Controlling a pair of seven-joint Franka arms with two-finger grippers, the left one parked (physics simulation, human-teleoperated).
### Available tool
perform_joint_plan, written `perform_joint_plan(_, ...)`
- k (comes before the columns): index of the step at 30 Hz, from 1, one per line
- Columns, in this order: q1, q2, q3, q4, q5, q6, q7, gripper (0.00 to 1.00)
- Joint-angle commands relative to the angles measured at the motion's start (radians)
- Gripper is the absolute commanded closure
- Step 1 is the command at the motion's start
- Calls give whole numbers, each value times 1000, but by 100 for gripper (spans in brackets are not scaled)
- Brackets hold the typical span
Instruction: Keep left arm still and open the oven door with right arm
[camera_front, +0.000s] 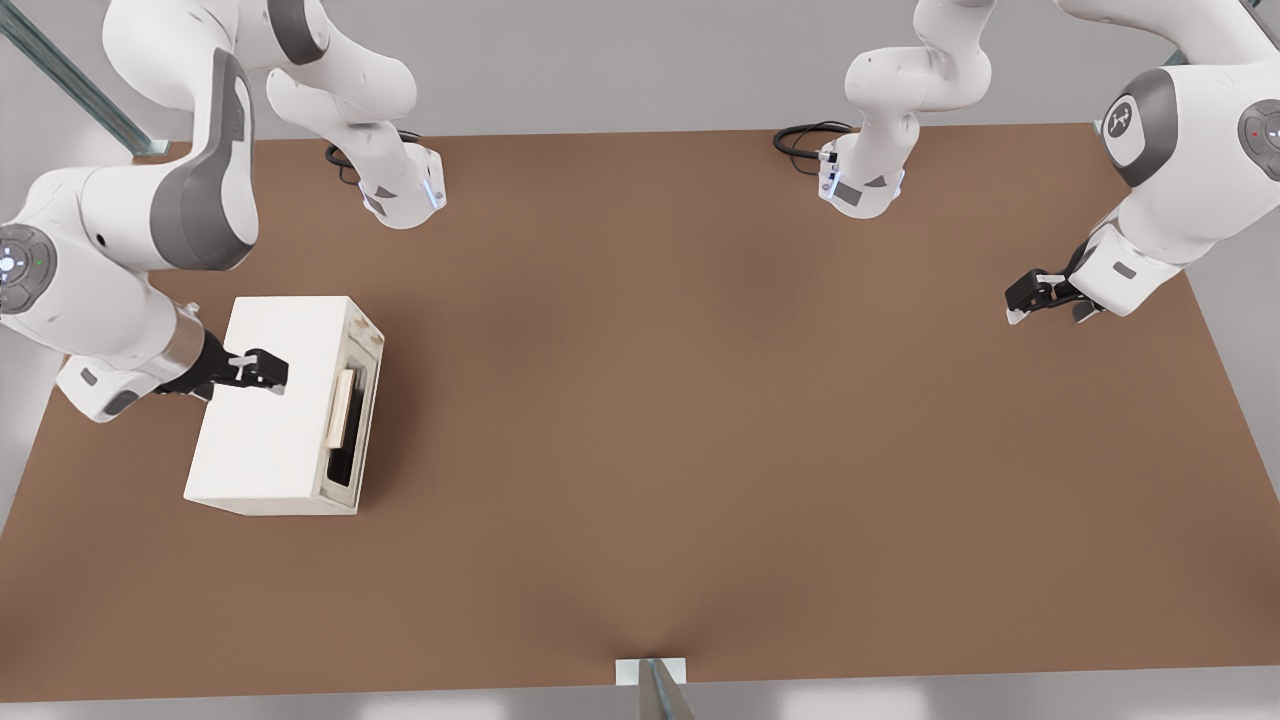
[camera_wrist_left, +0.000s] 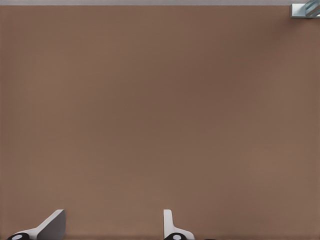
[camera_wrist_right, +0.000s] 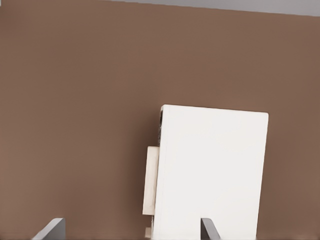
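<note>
the gripper (camera_front: 262, 371) hovers over the oven (camera_front: 265, 420) top, fingers spread, holding nothing; the door (camera_front: 352, 415) is shut.

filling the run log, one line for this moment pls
gripper: open, above oven top | oven door: shut | handle: untouched

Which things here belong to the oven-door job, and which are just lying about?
Job:
- cream-white oven door with pale bar handle, shut
- black two-finger gripper, open, above the boxy white oven

Lying about:
- black coiled cable
- brown table
</note>
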Motion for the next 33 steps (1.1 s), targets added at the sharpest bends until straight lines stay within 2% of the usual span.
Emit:
perform_joint_plan(1,1,0,0,1,-3,-31,-46,0)
perform_joint_plan(2,3,7,0,-4,-53,-40,-49,0)
perform_joint_plan(5,180,98,14,-34,-519,-61,-41,0)
perform_joint_plan(6,223,107,14,-70,-625,-61,-17,0)
perform_joint_plan(7,237,113,14,-80,-645,-54,65,0)
perform_joint_plan(8,250,112,15,-137,-650,-19,149,4)
perform_joint_plan(9,250,109,15,-168,-650,4,187,31)
perform_joint_plan(10,251,80,20,-266,-650,75,278,47)
perform_joint_plan(11,250,73,34,-312,-674,116,353,56)
perform_joint_plan(12,250,73,37,-355,-676,169,404,73)
perform_joint_plan(13,246,72,37,-383,-676,202,427,80)
perform_joint_plan(15,243,57,37,-458,-691,253,477,84)
perform_joint_plan(18,231,32,37,-545,-699,336,568,84)
perform_joint_plan(21,231,33,37,-574,-699,367,629,94)
perform_joint_plan(23,231,33,38,-579,-699,371,664,96)
perform_joint_plan(33,194,33,42,-662,-748,472,818,96)
